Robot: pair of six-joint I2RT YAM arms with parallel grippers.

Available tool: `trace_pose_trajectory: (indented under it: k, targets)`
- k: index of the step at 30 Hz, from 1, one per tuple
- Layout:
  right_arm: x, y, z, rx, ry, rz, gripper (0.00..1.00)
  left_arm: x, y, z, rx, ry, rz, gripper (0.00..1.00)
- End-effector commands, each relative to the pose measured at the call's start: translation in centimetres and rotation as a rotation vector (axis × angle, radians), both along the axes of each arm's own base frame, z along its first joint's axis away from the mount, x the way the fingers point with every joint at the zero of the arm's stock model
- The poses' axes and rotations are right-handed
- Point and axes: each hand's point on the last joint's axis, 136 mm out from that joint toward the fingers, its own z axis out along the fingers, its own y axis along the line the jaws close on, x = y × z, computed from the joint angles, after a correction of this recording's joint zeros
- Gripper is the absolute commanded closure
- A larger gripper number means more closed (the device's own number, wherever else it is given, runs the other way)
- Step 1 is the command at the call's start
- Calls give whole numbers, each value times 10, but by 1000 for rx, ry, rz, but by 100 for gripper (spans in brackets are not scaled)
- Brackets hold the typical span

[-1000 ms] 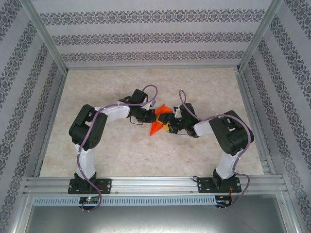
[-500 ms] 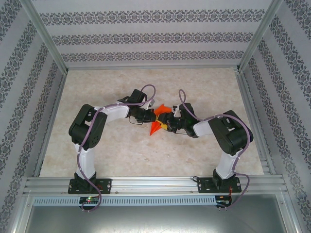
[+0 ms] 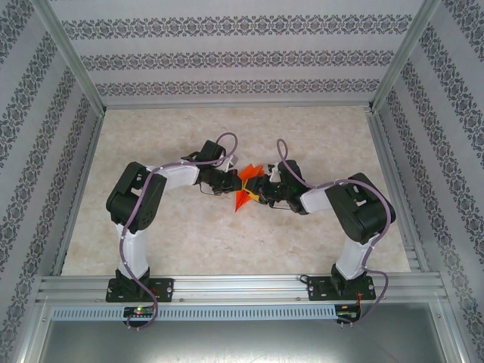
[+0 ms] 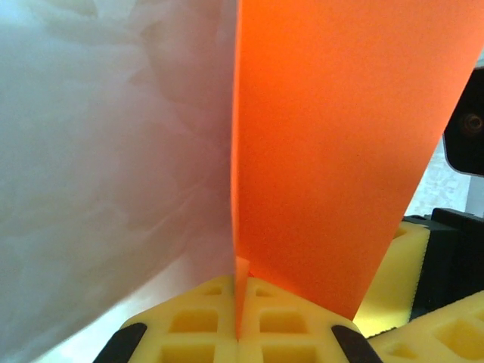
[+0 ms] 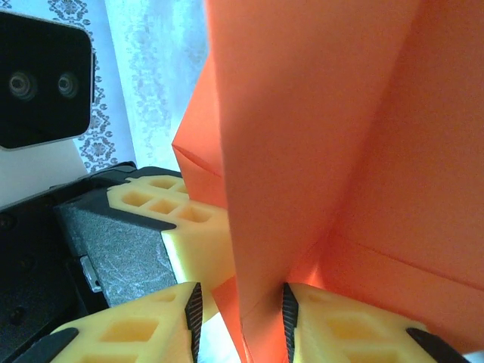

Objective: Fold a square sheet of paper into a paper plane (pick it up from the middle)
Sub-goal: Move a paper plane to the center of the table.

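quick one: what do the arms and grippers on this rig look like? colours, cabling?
The left arm and right arm match: white links, black joint housings, black bases, a mauve-grey cable looped along each. The left gripper and right gripper have black bodies and yellow fingers moulded with square recesses, black strips at the edges.

Left gripper (image 4: pixel 238 336) pinching upright orange paper (image 4: pixel 340 144)

Its yellow pads (image 4: pixel 198 324) meet on the paper's bottom edge, and the sheet rises as a broad panel to the top right. A pale, blurred table (image 4: pixel 106 166) lies left. A yellow pad (image 4: pixel 395 265) of the right gripper (image 4: pixel 422 301) sits just beside the paper's right edge.
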Motion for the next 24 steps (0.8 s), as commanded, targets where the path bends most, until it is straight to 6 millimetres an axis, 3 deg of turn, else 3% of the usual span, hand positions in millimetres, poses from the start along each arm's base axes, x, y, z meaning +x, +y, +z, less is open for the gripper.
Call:
trace_pose_trajectory:
  k: [1, 24]
  targets:
    - [-12, 1, -5, -41, 4, 38, 65, 16, -8, 28, -106, -56, 13, 96]
    - [-13, 2, 4, -27, -36, 57, 66, 21, -7, 35, -161, -32, 38, 97]
